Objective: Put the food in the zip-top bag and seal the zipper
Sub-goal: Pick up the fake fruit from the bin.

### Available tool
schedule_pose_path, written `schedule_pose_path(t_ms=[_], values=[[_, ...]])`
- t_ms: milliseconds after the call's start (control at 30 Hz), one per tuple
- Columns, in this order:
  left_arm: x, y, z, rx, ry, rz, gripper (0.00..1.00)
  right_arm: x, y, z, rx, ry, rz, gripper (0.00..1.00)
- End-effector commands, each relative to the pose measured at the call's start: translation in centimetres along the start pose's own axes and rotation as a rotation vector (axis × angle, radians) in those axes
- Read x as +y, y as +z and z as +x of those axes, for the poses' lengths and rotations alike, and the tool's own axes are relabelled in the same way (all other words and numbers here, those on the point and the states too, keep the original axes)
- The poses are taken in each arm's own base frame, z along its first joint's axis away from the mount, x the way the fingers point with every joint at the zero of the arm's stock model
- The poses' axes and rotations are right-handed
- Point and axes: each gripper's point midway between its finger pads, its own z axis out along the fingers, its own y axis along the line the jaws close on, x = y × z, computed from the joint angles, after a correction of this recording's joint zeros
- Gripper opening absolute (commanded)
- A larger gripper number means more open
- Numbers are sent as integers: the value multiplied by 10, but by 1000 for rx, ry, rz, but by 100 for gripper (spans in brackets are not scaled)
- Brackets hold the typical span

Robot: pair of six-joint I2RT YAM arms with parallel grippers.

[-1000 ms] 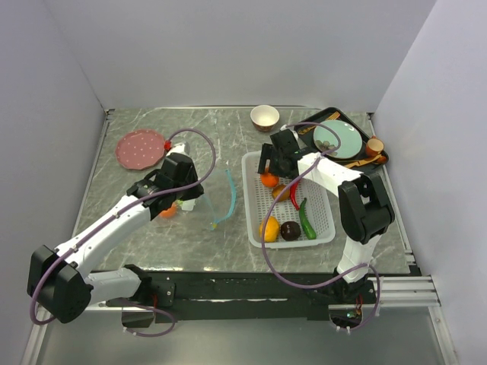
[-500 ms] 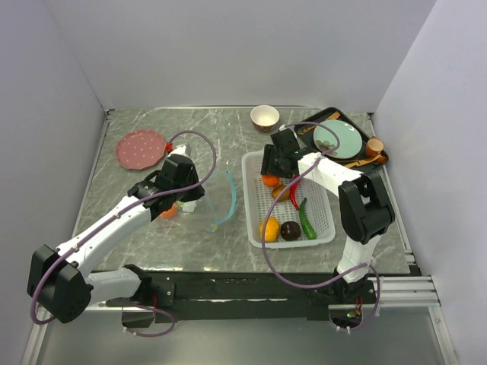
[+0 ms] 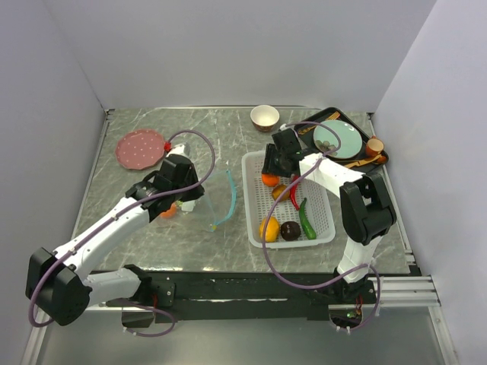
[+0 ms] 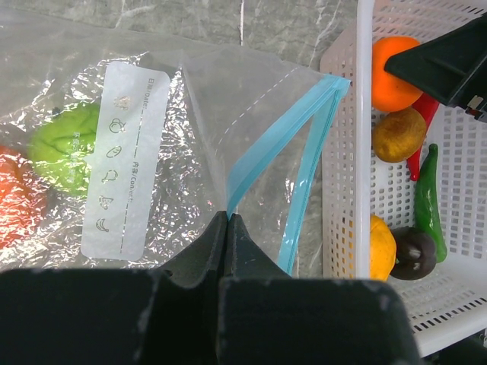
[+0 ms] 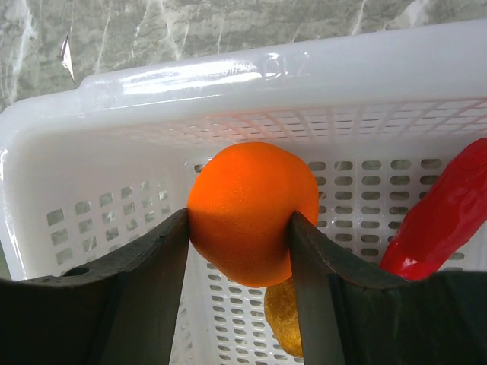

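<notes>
The right gripper (image 5: 240, 228) has its jaws closed on an orange (image 5: 251, 201), one finger (image 5: 156, 258) against each side of it. A second ago those jaws stood wide above the same spot, so the grasp has only just been made, and I cannot tell how firm it is. The orange still sits low in the far corner of the white basket (image 5: 228, 76), not lifted. A red chili (image 5: 441, 213) lies just beside it.

The left gripper (image 4: 228, 228) is closed tight on the bag (image 4: 205, 114), pinching it midway along the upper side of the zipper (image 4: 304, 144), and has not moved. The mouth gapes open toward the basket, which makes it a ready target.

A green apple (image 4: 65, 148) and an orange-red piece (image 4: 11, 198) are already inside. A kiwi (image 4: 397, 135), a green pepper (image 4: 426, 205), a yellow fruit (image 4: 380, 247) and a dark round fruit (image 4: 415, 251) are still in the basket.

The task looks less than halfway done. Next comes lifting the orange clear of the basket wall and carrying it across the table (image 3: 228, 129) to the bag. The zipper is still open.
</notes>
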Motion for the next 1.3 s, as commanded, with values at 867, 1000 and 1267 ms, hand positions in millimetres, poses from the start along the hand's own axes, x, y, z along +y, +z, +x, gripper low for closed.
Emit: schedule_pose_path(t_ms=[867,1000,1267], values=[[-16,-10,-26,-65,6,39,1,30,-69,-16,-76,17,-198,15],[-15,-12,-30,-81,13,28,1,40,-90,-23,-123,22,-271,16],[-16,-12,-40,-102,17,11,1,75,-135,-35,-189,27,-493,18]])
